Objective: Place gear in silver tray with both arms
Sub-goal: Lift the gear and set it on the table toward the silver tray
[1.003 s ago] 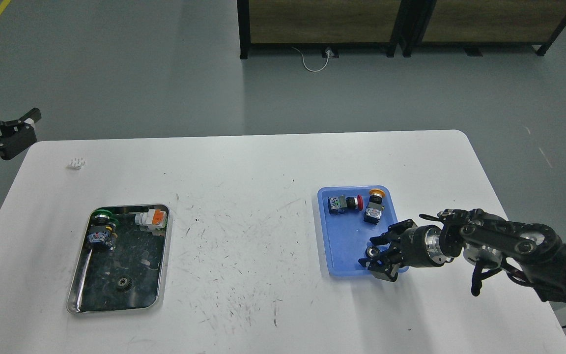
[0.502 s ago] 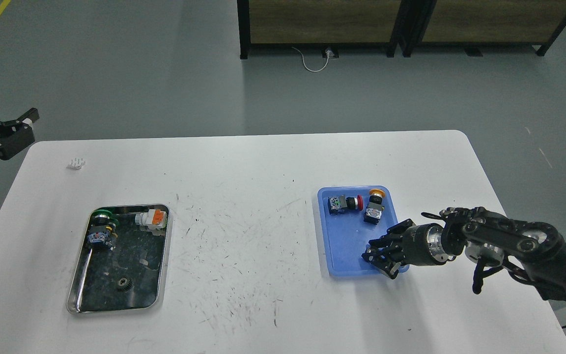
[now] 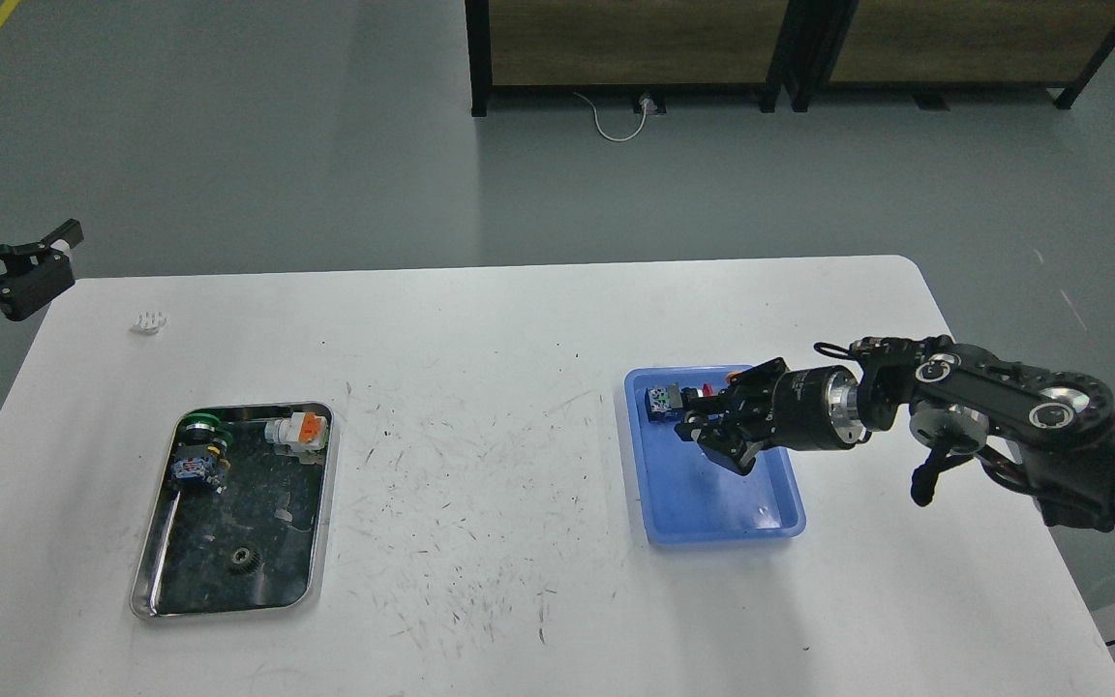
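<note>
The silver tray (image 3: 145,566) lies at the table's front left. A small dark gear (image 3: 244,558) lies in its near part. My right gripper (image 3: 715,436) hovers over the middle of the blue tray (image 3: 712,535), its fingers closed together. The small gear that lay in the blue tray's near end no longer shows there and is hidden in the fingers. My left gripper (image 3: 11,254) hangs off the table's far left edge, well away from both trays, with its fingers spread and empty.
The silver tray also holds a green-capped switch (image 3: 195,450) and an orange-and-white part (image 3: 298,431). A switch block (image 3: 662,401) lies at the blue tray's far end, partly behind my right gripper. A small white piece (image 3: 148,320) lies near the far left corner.
My right gripper closed on the small gear at the blue tray's near end, then rose and moved up and left over the tray. The left gripper barely shifted.
</note>
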